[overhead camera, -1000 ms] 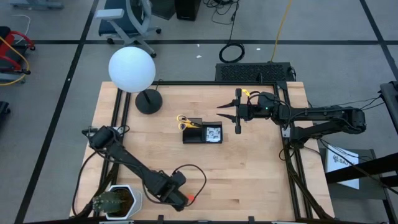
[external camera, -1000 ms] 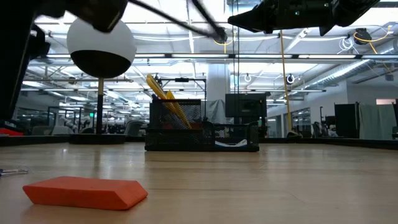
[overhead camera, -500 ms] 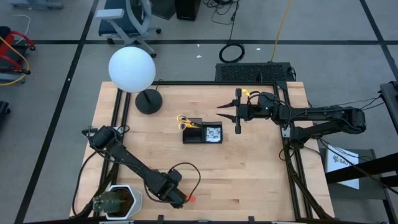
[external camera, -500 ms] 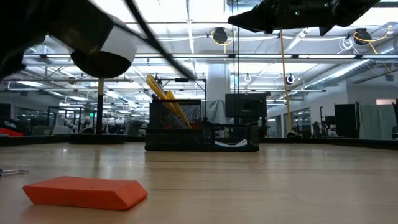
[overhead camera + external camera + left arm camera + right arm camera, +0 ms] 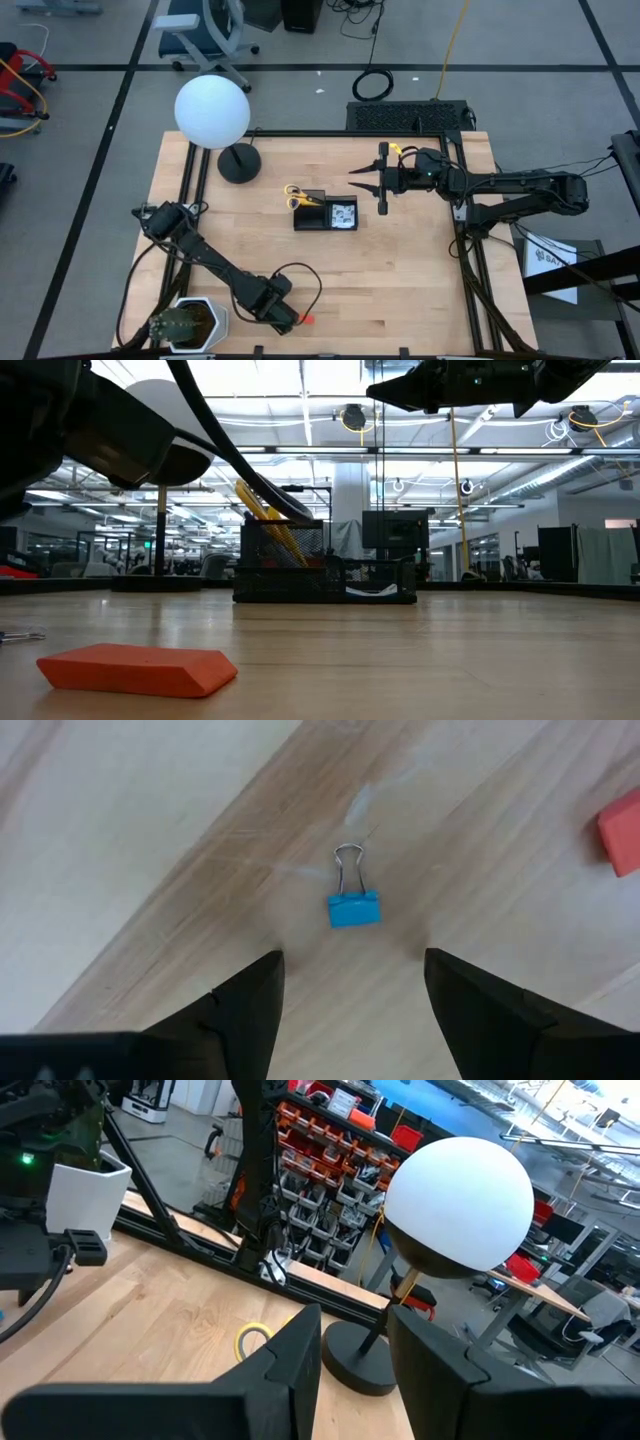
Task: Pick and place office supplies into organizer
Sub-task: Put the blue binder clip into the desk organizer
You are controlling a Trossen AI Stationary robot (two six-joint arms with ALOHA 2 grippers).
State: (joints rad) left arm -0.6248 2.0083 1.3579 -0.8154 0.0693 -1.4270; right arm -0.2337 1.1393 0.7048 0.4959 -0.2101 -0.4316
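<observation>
A small blue binder clip (image 5: 353, 906) lies flat on the table near its near edge, directly below my left gripper (image 5: 350, 995), which is open with one finger on either side of the clip and above it. A red eraser (image 5: 135, 668) lies just right of that gripper (image 5: 283, 316). The black organizer (image 5: 325, 213) stands mid-table, with yellow-handled scissors (image 5: 295, 194) standing in its left compartment. My right gripper (image 5: 364, 181) is open and empty, held high to the right of the organizer.
A lamp with a white globe (image 5: 212, 110) and a round black base (image 5: 239, 163) stands at the far left. A white-rimmed container (image 5: 188, 322) sits at the near left corner. Bare wood lies between the organizer and the near edge.
My left gripper has moved a little toward the table's left edge, away from the red eraser, and stays open. In the low view its arm now fills more of the upper left. The eraser and my right arm have kept still.
</observation>
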